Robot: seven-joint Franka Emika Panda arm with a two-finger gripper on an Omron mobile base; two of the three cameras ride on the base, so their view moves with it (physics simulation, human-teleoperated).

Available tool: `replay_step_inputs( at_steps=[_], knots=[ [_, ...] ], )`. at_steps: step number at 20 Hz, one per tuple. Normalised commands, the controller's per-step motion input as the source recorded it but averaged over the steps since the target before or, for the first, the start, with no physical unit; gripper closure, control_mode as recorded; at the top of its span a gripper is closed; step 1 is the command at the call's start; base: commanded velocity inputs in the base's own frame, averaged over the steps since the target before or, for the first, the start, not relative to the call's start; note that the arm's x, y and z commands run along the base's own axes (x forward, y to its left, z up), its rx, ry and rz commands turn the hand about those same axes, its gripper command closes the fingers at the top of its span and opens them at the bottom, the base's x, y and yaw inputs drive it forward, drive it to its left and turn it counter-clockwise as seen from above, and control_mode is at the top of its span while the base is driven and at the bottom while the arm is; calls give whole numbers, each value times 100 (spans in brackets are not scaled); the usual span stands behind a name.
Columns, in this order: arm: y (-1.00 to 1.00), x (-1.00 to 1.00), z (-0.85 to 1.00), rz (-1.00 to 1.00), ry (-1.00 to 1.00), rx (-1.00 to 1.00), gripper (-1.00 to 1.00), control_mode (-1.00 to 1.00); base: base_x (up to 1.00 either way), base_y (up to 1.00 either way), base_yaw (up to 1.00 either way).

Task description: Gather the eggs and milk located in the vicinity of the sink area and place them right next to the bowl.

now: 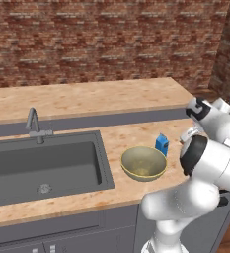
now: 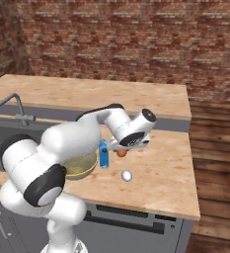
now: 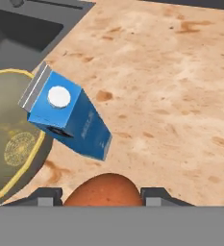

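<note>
Speckled tan tabletop (image 3: pixel 180 96); frame centre, blue peaked milk carton (image 3: pixel 68 117) beside olive-yellow bowl (image 3: pixel 7 144); claw (image 3: pixel 103 197) clamped on brown egg (image 3: pixel 104 191), bottom centre.

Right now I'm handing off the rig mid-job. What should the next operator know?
Gripper: shut on the brown egg, over the counter close to the milk.
Milk: upright beside the bowl, done.
White egg: lying on the counter beyond the milk, apart from the bowl.
Left: set the brown egg down by the bowl, then perhaps bring the white egg closer.
</note>
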Motion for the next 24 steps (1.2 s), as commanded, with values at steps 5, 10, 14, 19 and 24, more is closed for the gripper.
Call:
replay_step_inputs(
  at_steps=[5,10,14,19,24],
  knots=[
    [4,-50,37,3,-13,0,100,-100,0,0,0],
    [18,-54,29,7,-18,0,100,-100,0,0,0],
    [26,-56,16,8,-24,-1,100,-100,0,0,0],
    [33,-47,4,10,-21,0,100,-100,0,0,0],
    [31,-40,0,10,-16,0,100,-100,0,0,0]
  ],
)
